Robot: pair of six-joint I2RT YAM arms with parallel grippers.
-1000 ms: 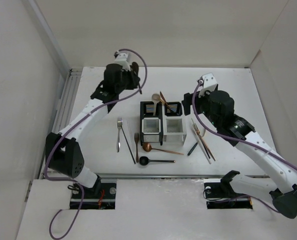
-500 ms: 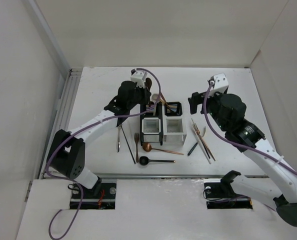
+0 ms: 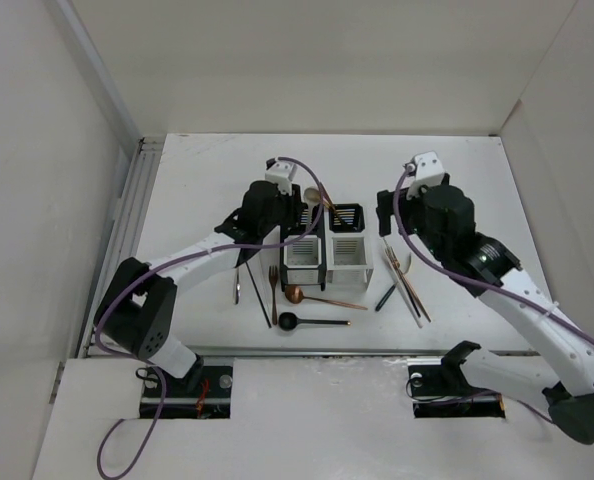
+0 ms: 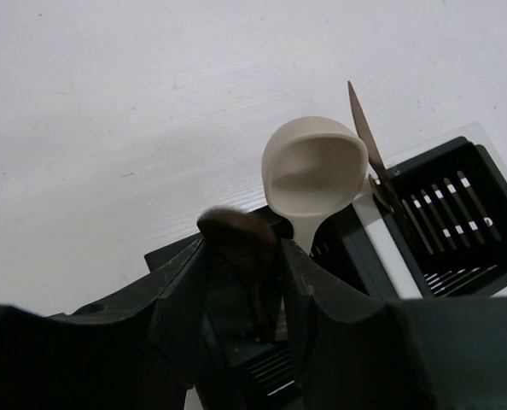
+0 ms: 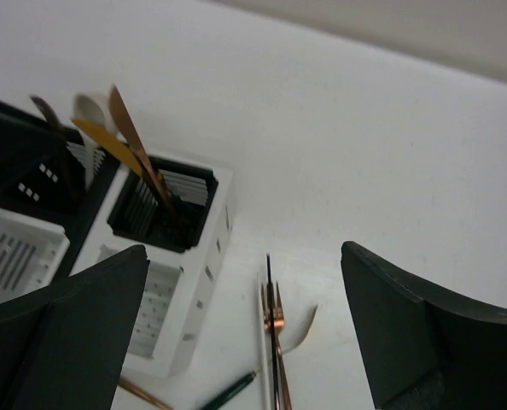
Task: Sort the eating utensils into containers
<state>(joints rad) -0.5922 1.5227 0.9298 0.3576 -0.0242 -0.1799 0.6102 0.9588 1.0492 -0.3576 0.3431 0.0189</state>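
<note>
The containers point(image 3: 322, 262) are a block of two black back compartments and two white front ones. My left gripper point(image 3: 289, 205) is over the back-left black compartment point(image 4: 172, 256), shut on a dark brown spoon point(image 4: 236, 237) whose handle points down into it. A pale spoon point(image 4: 313, 171) stands in that compartment. Copper and gold utensils point(image 5: 134, 141) stand in the back-right black compartment point(image 5: 160, 205). My right gripper point(image 5: 253, 342) is open and empty above a copper fork point(image 5: 276, 325) and chopsticks point(image 3: 407, 280) lying right of the block.
On the table left and front of the block lie a silver fork point(image 3: 238, 265), a black chopstick point(image 3: 258, 290), a copper fork point(image 3: 273, 290), a copper spoon point(image 3: 317, 297) and a black spoon point(image 3: 312, 321). A short dark utensil point(image 3: 385, 297) lies at front right.
My left arm has swung from the back left of the table to over the block's back-left black compartment, carrying the dark spoon. My right gripper rose a little, then came back down.
</note>
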